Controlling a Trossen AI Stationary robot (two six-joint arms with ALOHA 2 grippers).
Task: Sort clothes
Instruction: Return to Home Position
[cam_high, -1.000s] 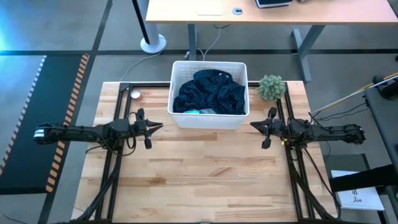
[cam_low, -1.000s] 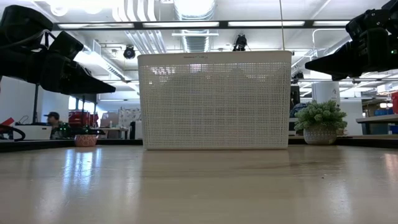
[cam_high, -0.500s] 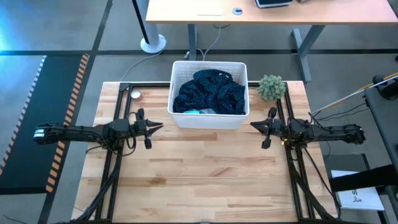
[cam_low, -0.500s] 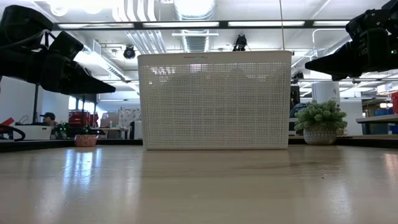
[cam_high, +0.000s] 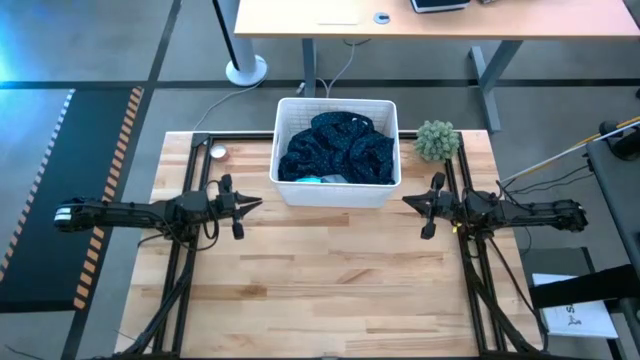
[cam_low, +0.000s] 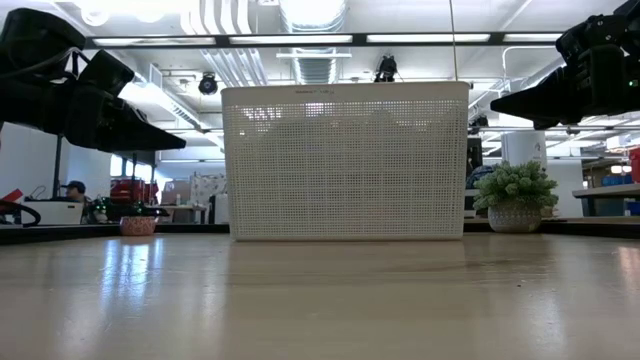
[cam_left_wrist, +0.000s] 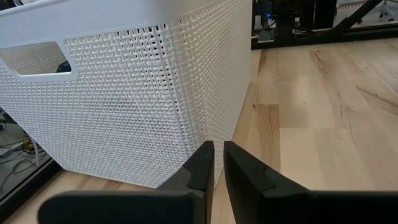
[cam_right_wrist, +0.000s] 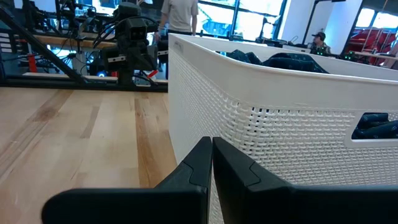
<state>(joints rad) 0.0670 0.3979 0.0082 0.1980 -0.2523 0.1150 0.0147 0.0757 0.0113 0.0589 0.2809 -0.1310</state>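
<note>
Plainly, nothing has been lifted out yet; the sorting looks not yet begun.

Clothes: the clothes (cam_high: 338, 148) lie heaped inside the white basket (cam_high: 285, 190), a navy dotted garment on top, a scrap of teal (cam_high: 308, 179) and white showing at the wall nearest the arms. In the right wrist view a dark fold (cam_right_wrist: 292, 61) shows just over the rim.

Left gripper: the left gripper (cam_high: 258, 203) hangs above the table, off the basket's near left corner, not touching it. Its fingers (cam_left_wrist: 202, 163) stand nearly together with only a thin slit between them, and hold nothing.

Right gripper: the right gripper (cam_high: 407, 200) sits just off the basket's near right corner, apart from it, fingers (cam_right_wrist: 202, 155) pressed together, holding nothing.

Key relation: from either gripper the pile lies forward, inward and lower than the rim, behind the basket wall; neither tip is over the opening. The two look about equally near.

Long axis: the heap spreads across the basket's width, roughly along the line running from one gripper to the other.

Arm pose: both arms are stretched low and nearly level, pointing inward at one another along the basket's near side, mirror fashion.

Judgement: whichever arm goes first would likely need to rise above the rim, spread its fingers, then come down onto the navy top layer.

Nearby: a small green plant (cam_high: 436, 140) stands beyond the right gripper, beside the basket's far right corner.
</note>
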